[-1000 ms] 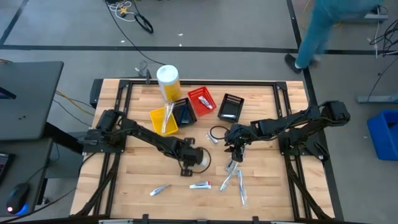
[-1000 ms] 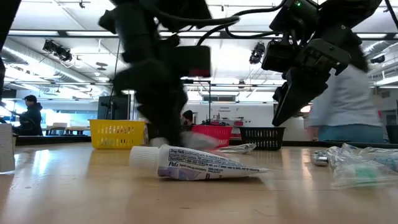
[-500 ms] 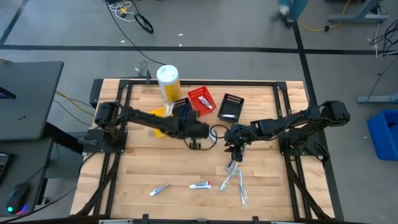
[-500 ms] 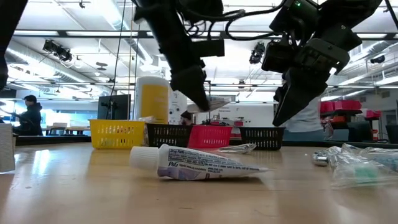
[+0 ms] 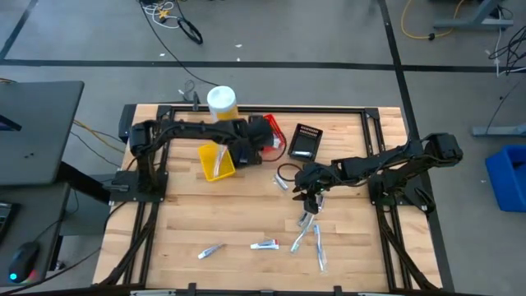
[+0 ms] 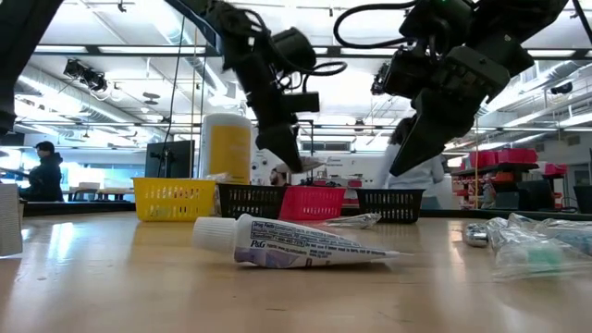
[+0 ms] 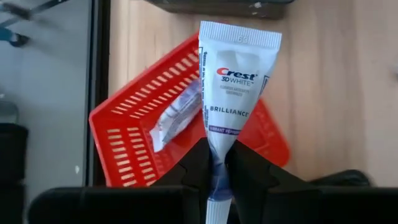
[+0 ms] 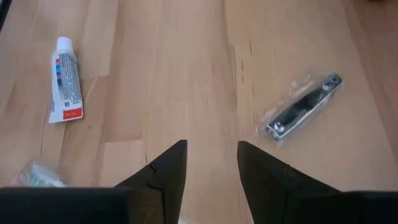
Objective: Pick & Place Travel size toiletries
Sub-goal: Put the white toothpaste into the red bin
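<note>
Toiletries are spread over the wooden table (image 5: 189, 226), and one of them, a white Crest tube (image 7: 233, 99), is clamped between the closed fingers of the left gripper (image 7: 217, 163), which is held above the red basket (image 7: 127, 146) at the far side of the table. Inside that basket another small white tube (image 7: 177, 118) is seen lying at a slant. In the high view the left gripper (image 5: 265, 141) is placed over the red basket (image 5: 272, 127), with a yellow basket (image 5: 215, 160) to one side and a black basket (image 5: 305, 141) to the other; a yellow canister (image 5: 222, 105) is stood behind them. The right gripper (image 8: 211, 163) is held over the middle of the table with its fingers parted and nothing between them. Beyond its fingers a white tube with red and blue marks (image 8: 65, 79) and a clear packet holding a dark stick (image 8: 303, 107) are laid flat on the wood, well apart from each other. From above, the right gripper (image 5: 310, 200) is seen just beyond a cluster of clear-wrapped toothbrushes (image 5: 311, 234); two further tubes (image 5: 265, 244) (image 5: 211, 251) are laid near the front edge. In the low view a tube (image 6: 296, 242) is lying on its side close to the camera, and a person (image 6: 44, 176) is seen far off in the room.
</note>
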Robot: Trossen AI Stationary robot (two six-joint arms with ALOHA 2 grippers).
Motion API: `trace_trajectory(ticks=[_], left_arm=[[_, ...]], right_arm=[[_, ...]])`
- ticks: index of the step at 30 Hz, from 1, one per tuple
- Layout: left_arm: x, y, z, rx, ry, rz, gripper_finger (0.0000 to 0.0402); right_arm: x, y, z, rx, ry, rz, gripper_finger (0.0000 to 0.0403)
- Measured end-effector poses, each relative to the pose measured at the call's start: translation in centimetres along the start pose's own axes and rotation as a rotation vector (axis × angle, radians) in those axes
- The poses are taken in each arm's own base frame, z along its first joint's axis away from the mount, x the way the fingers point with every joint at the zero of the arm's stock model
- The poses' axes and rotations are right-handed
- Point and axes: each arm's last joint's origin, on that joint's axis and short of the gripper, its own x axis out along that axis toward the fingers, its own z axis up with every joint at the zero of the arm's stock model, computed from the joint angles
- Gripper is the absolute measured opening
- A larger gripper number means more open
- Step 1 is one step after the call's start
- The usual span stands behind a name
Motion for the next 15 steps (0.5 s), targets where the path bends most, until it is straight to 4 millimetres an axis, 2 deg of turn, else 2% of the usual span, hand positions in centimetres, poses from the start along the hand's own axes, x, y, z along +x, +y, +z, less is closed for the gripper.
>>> trace_trajectory(ticks=[8,15], left_arm=[[0.9,3.2,-1.4,0.037,-0.059,-0.021,0.0057],[2.6,3.7,-2.4,0.0,-0.064,-0.074,0.0057]], right_arm=[[0.0,0.0,0.0,-0.015,0.0,-0.001,0.0149],[0.0,0.0,0.0,-0.015,0.001,-0.001,0.0149]])
